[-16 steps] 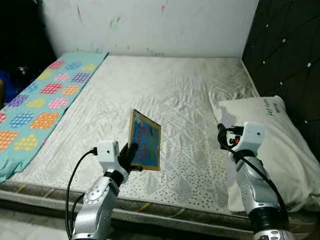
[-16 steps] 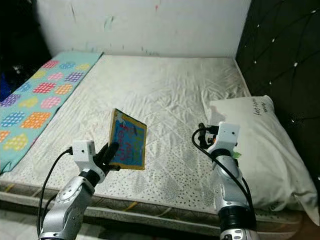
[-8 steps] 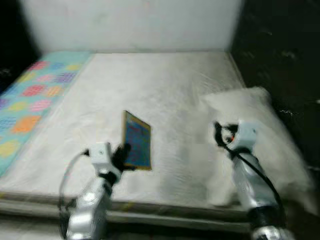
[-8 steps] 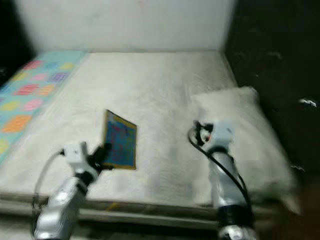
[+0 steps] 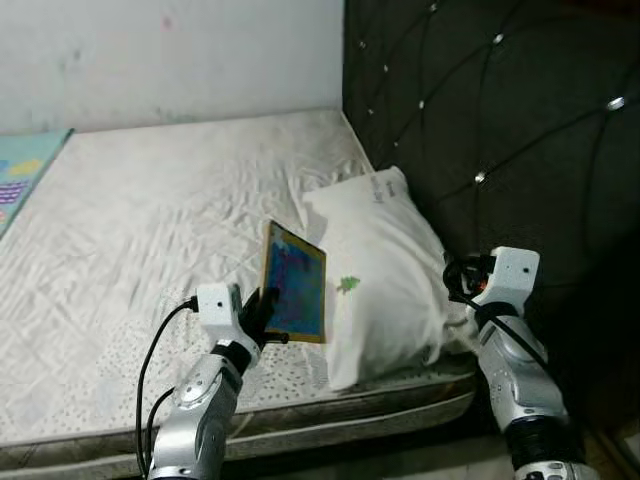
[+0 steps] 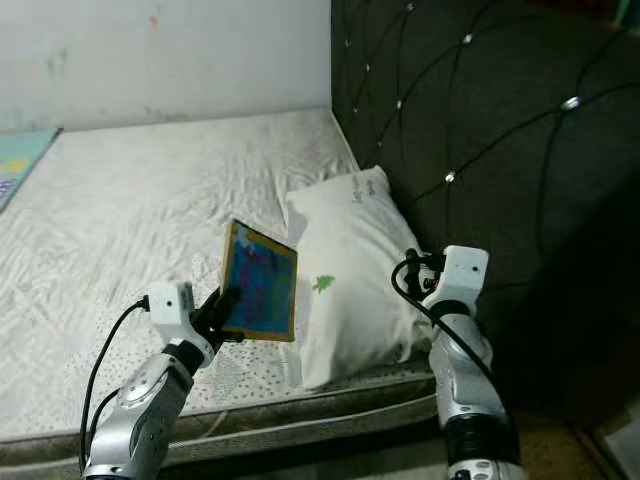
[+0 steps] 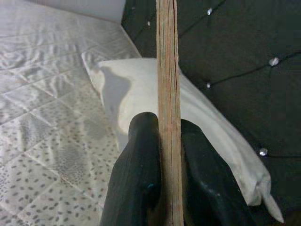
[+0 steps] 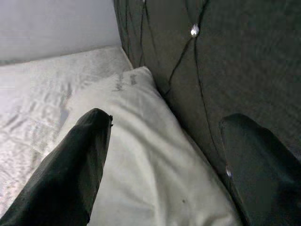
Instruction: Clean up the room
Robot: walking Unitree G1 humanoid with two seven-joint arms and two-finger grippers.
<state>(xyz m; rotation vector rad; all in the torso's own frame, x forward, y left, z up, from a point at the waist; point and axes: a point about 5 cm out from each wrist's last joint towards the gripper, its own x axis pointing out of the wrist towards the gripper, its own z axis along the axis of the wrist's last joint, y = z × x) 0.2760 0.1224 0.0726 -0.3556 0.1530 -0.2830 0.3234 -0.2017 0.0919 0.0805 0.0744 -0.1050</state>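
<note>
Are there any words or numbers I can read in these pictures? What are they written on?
Pillow: dark writing near its top edge, too small and blurred to read.
Book held in the left gripper: colourful cover, no letters legible.
Nothing else bears readable text.

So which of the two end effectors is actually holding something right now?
The left end effector: its fingers are clamped on the edge of the colourful book, held upright over the mattress. The right end effector is open beside the pillow.
</note>
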